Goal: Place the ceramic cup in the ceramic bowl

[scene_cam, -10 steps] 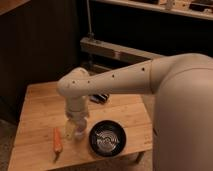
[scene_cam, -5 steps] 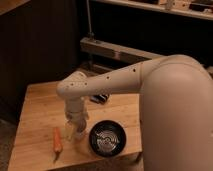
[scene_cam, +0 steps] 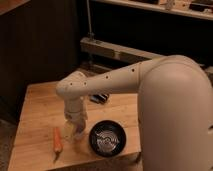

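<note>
Holds the gripper (scene_cam: 74, 129) low over the table (scene_cam: 37, 107), just beside the ceramic bowl (scene_cam: 107, 138), likely to get the ceramic cup in; cannot tell if gripping.

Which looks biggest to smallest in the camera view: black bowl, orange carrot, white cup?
1. Glossy round black bowl.
2. Thin orange carrot.
3. Small white ceramic cup, unsure: the gripper directly above hides part.

Ceramic cup (scene_cam: 68, 132): small, pale white, round; sits right at the tip of the gripper (scene_cam: 75, 126), which points down over it and hides part of it.
Ceramic bowl (scene_cam: 107, 138): wide, shallow, glossy black, pale concentric rings inside; upright, just beside the gripper toward picture right, apart from the cup.
</note>
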You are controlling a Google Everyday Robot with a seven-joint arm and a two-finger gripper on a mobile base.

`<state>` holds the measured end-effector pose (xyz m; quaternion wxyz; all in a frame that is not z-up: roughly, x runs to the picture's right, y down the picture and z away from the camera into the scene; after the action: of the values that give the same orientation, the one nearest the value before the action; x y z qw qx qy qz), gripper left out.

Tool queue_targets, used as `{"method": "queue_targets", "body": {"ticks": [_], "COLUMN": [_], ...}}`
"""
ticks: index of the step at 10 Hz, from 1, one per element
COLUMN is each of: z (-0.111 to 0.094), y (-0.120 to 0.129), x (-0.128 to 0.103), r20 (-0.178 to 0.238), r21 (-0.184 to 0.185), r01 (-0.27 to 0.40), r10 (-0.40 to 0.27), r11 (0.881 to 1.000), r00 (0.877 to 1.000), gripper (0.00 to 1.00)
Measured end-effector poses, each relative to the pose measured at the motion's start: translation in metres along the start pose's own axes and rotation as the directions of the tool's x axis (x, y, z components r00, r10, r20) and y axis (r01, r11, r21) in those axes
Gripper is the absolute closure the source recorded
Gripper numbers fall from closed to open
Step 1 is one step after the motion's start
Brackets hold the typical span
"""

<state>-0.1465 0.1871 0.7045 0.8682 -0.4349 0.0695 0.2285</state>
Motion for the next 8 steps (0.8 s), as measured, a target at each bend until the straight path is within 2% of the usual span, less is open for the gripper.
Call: {"method": "queue_targets", "body": {"ticks": [3, 5, 6, 8], "z": [0.018, 0.026, 0.026, 0.024], "y": [-0.018, -0.041, -0.053, -0.058], "x": [-0.001, -0.002, -0.002, -0.002], "r20": [-0.006, -0.008, -0.007, -0.001], "r21": [-0.066, -0.113, -0.126, -0.141], "r01": [-0.027, -0.046, -0.053, -0.052], "r10": [0.026, 0.045, 0.053, 0.052], "r11": [0.997, 0.993, 0.991, 0.989], "r00": [1.0, 0.999, 0.999, 0.999], "gripper": [0.2, 0.2, 0.2, 0.2]}}
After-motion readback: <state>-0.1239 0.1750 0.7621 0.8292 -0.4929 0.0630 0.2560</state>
